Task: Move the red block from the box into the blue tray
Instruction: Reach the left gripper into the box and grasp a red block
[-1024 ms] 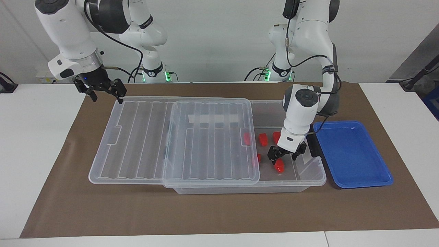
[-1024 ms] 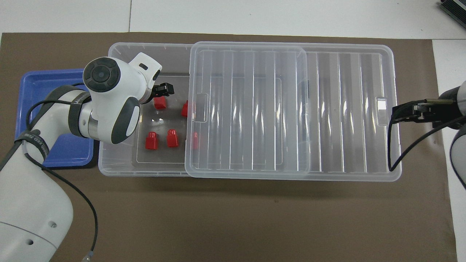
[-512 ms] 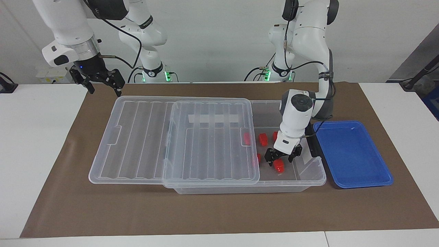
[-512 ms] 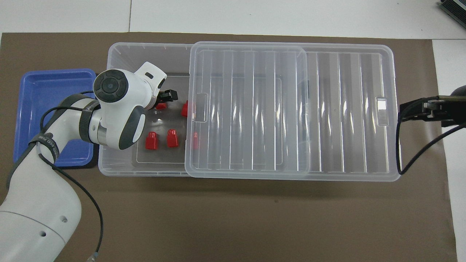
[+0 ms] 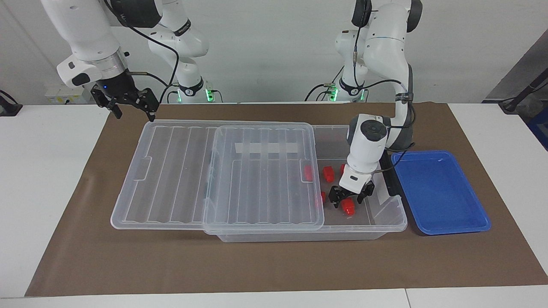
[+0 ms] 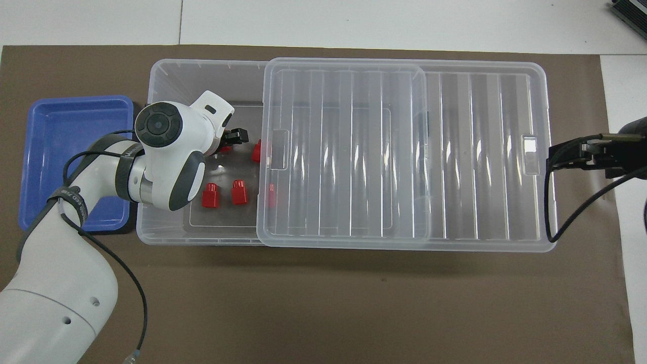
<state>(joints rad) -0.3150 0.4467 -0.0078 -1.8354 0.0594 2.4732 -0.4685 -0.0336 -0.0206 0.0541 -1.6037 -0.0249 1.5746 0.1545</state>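
reaching down into the uncovered end of the clear box (image 5: 387, 216), the left gripper (image 5: 347, 200) has sunk lower than a second ago and its fingers, spread apart, now straddle one red block (image 5: 348, 207) on the box floor; whether they already press on it cannot be told. the left arm's wrist has barely moved sideways, staying over the box's end beside the blue tray. the right gripper (image 5: 130, 105) has risen a little from the lid's corner and hangs over the brown mat (image 5: 274, 265) just off the lid's end, fingers spread, holding nothing.

five red blocks show in the box: the one between the left fingers, a pair (image 6: 210, 195) (image 6: 239, 192) side by side nearer to the robots, and two (image 6: 257, 150) (image 6: 271, 195) partly under the edge of the ribbed clear lid (image 5: 180, 171). one lid lies slid toward the right arm's end, leaving the box open at the left arm's end. one blue tray (image 5: 441, 192) sits just beside the box at that end, with no block in it.

the left arm bends steeply down, its wrist nearly upright above the blocks. the right arm is raised and waits.
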